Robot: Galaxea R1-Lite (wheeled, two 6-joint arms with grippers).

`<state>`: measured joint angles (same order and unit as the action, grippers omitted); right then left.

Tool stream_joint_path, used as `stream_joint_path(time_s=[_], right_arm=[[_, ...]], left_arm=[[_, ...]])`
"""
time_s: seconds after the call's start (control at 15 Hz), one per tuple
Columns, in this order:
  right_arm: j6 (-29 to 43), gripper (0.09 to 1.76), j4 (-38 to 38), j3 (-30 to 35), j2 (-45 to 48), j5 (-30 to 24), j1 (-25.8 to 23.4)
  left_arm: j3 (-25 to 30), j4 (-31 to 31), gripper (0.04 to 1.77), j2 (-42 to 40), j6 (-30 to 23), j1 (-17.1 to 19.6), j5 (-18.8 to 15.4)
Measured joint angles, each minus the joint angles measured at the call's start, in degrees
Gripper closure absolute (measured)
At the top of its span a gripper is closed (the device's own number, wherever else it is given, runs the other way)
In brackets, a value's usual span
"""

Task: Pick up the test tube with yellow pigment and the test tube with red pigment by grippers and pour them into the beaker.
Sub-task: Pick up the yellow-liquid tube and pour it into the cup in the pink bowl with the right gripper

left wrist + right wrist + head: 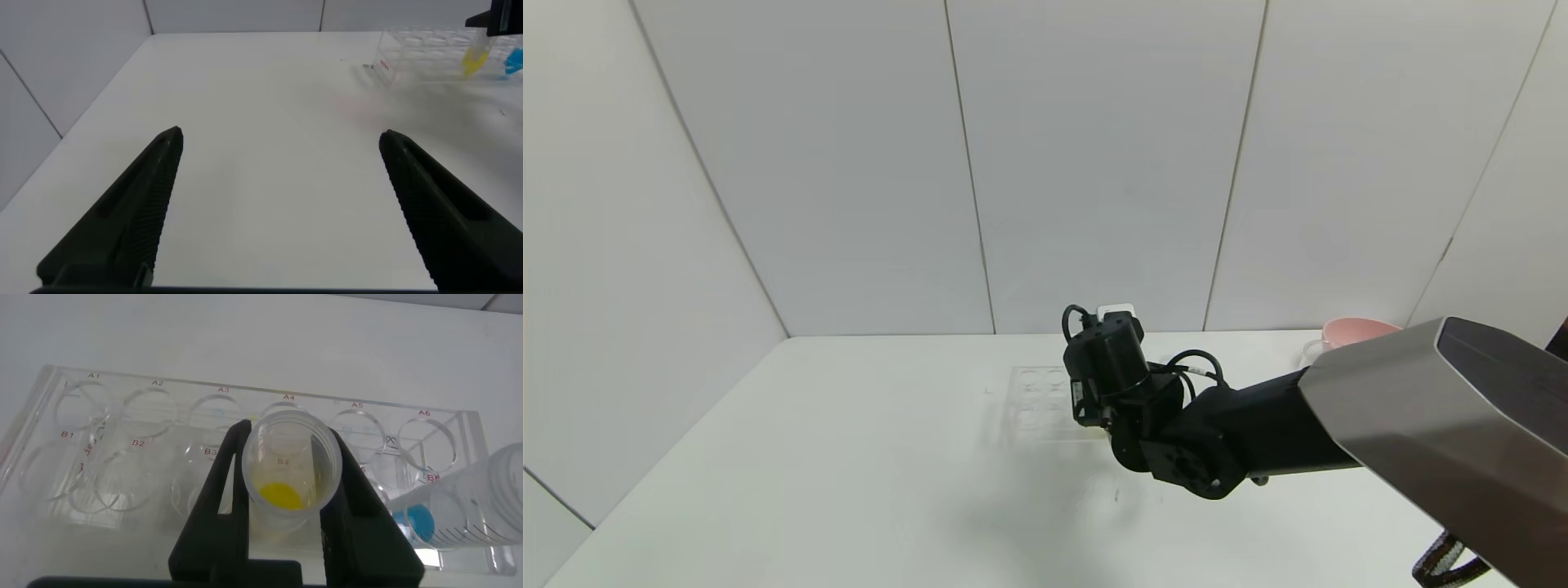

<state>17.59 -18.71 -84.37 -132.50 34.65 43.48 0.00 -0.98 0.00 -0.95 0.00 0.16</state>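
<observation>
Clear plastic test tube with yellow pigment [286,469] clamped below rim in my right gripper [286,498], over rack [73,416] mid-table. Light, slick; keep upright. Left gripper [278,212] wide, idle.

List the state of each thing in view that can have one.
Yellow tube: upright in the rack, open, gripped by the right gripper.
Blue tube: upright in the rack, open.
Rack: standing on the table, most holes empty.
Left gripper: fingers open, empty, above the table.
Pink bowl: upright, partly hidden by the right arm.
</observation>
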Motion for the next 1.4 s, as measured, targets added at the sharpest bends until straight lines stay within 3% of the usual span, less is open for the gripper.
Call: stream_joint_path(time_s=[1.13,1.4], right_arm=[[-5.89,1.3,1.3,-0.8,8.52,-0.35,0.11],[-6.4,1.3,0.84,3.95,12.07,-6.68,0.2]], left_arm=[[0.0,0.0,0.09,0.0,0.0,0.0,0.0],[0.0,0.0,0.09,0.0,0.0,0.0,-0.02]])
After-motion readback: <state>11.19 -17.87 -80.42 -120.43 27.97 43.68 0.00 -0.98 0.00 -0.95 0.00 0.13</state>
